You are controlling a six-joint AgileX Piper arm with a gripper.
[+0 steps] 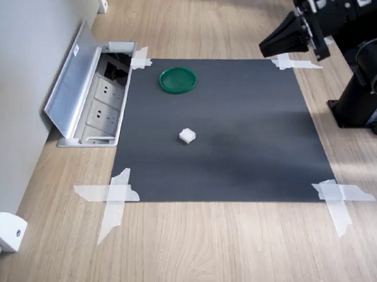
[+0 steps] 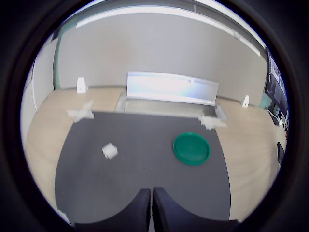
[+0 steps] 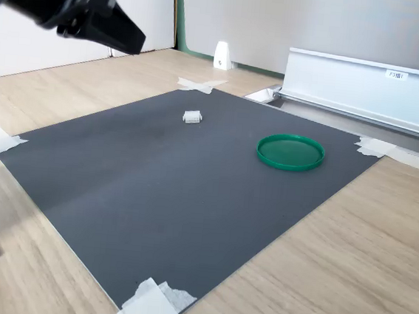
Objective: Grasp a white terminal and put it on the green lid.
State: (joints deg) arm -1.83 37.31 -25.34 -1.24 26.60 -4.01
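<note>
On the wooden worktop (image 1: 189, 248) lies a dark mat (image 1: 238, 156); the green lid (image 1: 178, 80) sits apart from the white terminal (image 1: 187, 136) mid-mat. The gripper (image 2: 152, 193) hovers high, fingers pressed together. So small a block could easily slip or be nudged aside.

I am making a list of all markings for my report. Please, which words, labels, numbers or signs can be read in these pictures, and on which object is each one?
No text can be read.
Small white sticker on the open silver metal lid of the socket box: dark marks, too small to read.
Same sticker in the first exterior view: blurred.
Round dark-green plastic lid, tiny white plastic terminal, black pincer: no markings visible.
</note>
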